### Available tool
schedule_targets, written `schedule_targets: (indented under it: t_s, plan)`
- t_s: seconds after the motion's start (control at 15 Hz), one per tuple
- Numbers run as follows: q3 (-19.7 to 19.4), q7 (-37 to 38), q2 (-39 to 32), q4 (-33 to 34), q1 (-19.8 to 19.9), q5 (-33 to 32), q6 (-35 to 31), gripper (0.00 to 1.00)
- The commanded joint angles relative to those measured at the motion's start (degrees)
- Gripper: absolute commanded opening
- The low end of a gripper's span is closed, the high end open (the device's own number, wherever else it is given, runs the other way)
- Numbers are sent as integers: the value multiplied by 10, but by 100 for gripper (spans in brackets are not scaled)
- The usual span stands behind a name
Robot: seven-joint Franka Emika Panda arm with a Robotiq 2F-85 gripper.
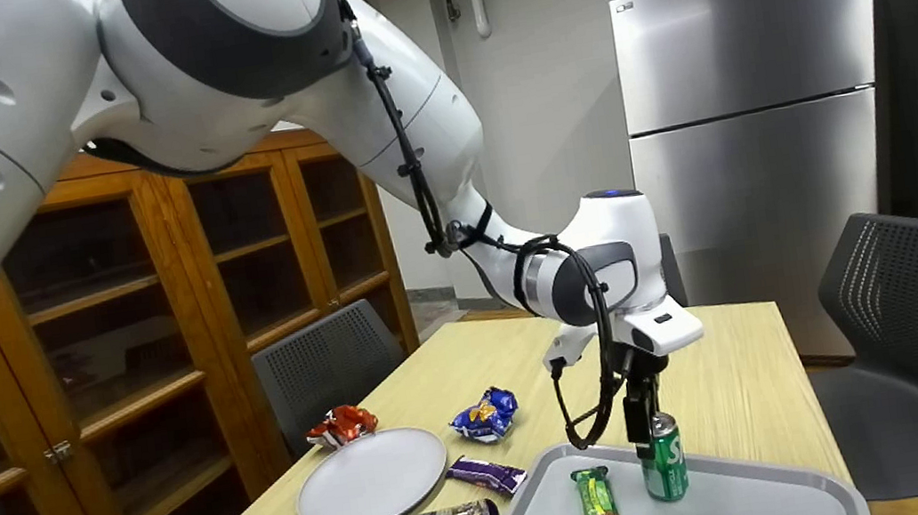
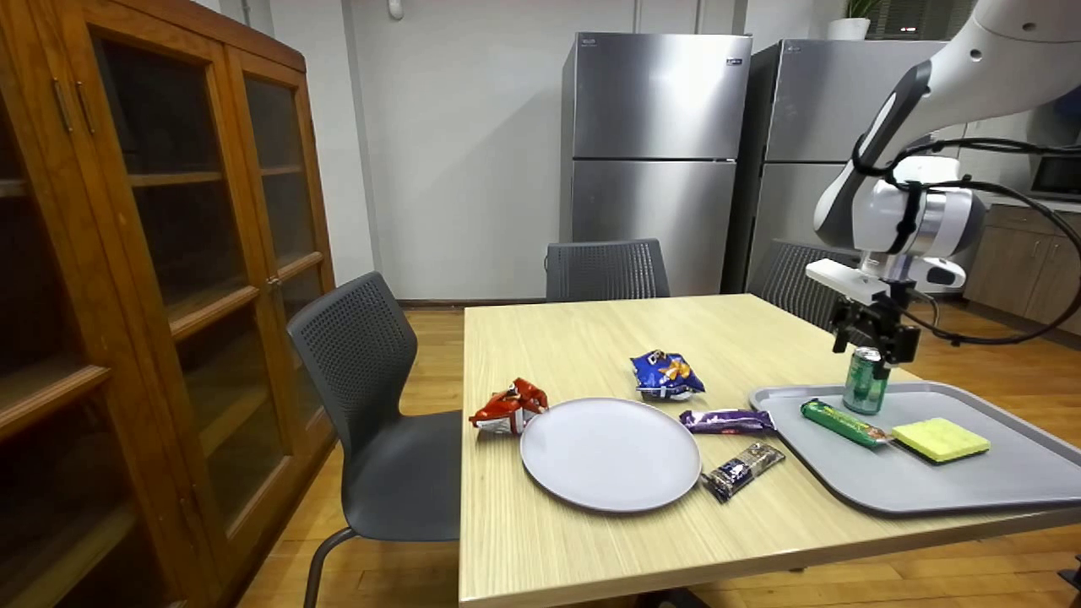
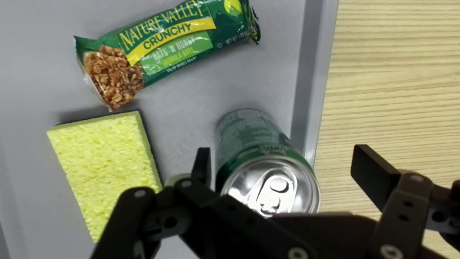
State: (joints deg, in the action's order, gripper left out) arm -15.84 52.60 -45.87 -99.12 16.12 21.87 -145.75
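Low in the wrist view, the gripper (image 3: 282, 169) spreads its 2 fingers (image 3: 373, 176) wide around the top of a green soda can (image 3: 257, 147); nothing is clasped, for a clear gap shows between the can and the finger over the table (image 3: 388, 90). That finger hangs outside the tray (image 3: 266, 75) probably because the can stands so near the rim that a wide spread cannot fit within it. The finger toward the yellow sponge (image 3: 104, 165) sits just beside the can, though whether it touches I cannot tell. Sponge and granola bar (image 3: 169, 46) both lie flat, apart from the can, which seems to leave that finger its room. In an exterior view, the can is upright inside the tray, its straight wall well suited to fingers pointing down, and the arm (image 1: 438, 108) has a black cable (image 1: 401, 135) strapped along it, presumably to keep slack from snagging below. Seen in an exterior view, a plate (image 2: 610, 456) lies flat on the table with a red snack bag (image 2: 510, 407) beside it and a blue snack bag (image 2: 667, 374) apart from it. Between plate and tray, a purple-wrapped bar (image 2: 728, 420) and a dark-wrapped bar (image 2: 743, 469) rest on their broad sides; flat packets likely need no rim, whereas a tipped can could roll.
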Motion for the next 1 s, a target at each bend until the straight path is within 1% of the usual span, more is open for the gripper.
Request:
schedule_targets:
  t_s: [0.0,0.4,0.8,0.87,0.93]
  plan:
    - [2,4,-11,27,9,-4,24,100]
    - [-6,9,-14,29,6,-8,24,100]
    - [-6,6,-13,27,6,-9,26,100]
    - [-5,6,-13,26,6,-8,24,91]
    - [-5,5,-12,25,6,-8,23,74]
